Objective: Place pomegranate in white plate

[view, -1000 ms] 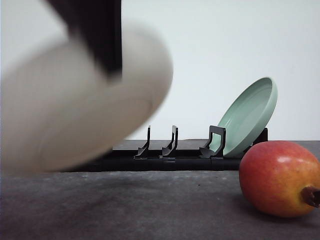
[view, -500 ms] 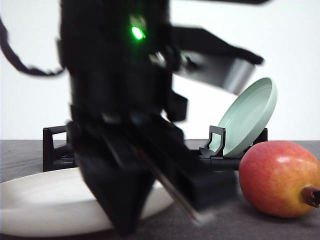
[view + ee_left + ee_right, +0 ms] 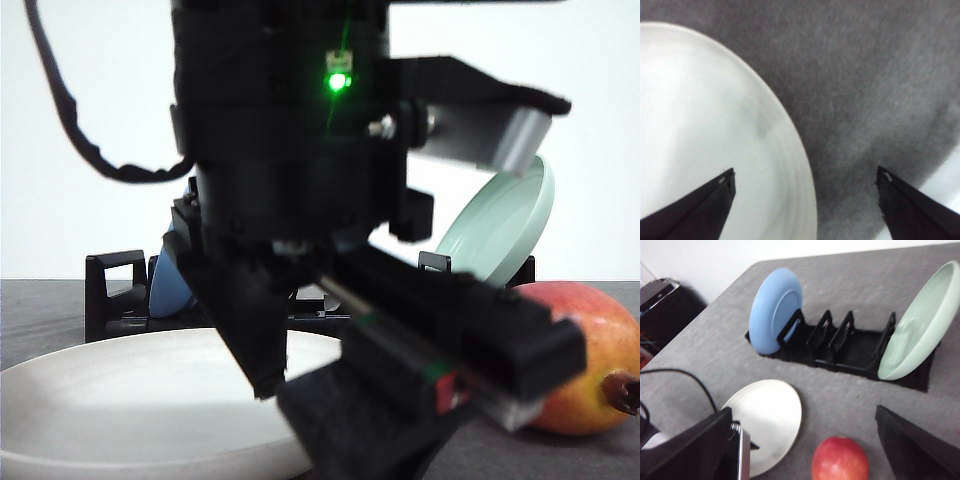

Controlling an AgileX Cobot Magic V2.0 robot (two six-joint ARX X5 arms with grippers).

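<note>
One pomegranate point(image 3: 590, 358) lies on the grey worktop point(image 3: 850, 390), at the right edge of the front view, partly hidden behind my left arm; from my right wrist camera I see it point(image 3: 840, 460) just beside the white plate point(image 3: 765, 422) but apart from it, nothing resting on that plate. I count three plates: the white plate point(image 3: 130, 410) flat on the worktop, one blue plate point(image 3: 775, 310) standing upright at one end of the black dish rack point(image 3: 850, 347), and one pale green plate point(image 3: 917, 322) leaning at the other end. There is one rack, its middle slots free.

My left pincer point(image 3: 805, 210) hangs wide open, holding nothing; one finger is over the white plate's point(image 3: 700, 125) rim and the other over bare worktop. My right pincer point(image 3: 805, 450) is also spread wide and empty, above the fruit and the plate.

A second ago the white plate was up in the air, blurred; half a second ago it was already down flat with my left arm low over it. Now the arm is lower and nearer the camera, and the blue plate point(image 3: 175, 285) shows behind it. The pomegranate has not moved.
</note>
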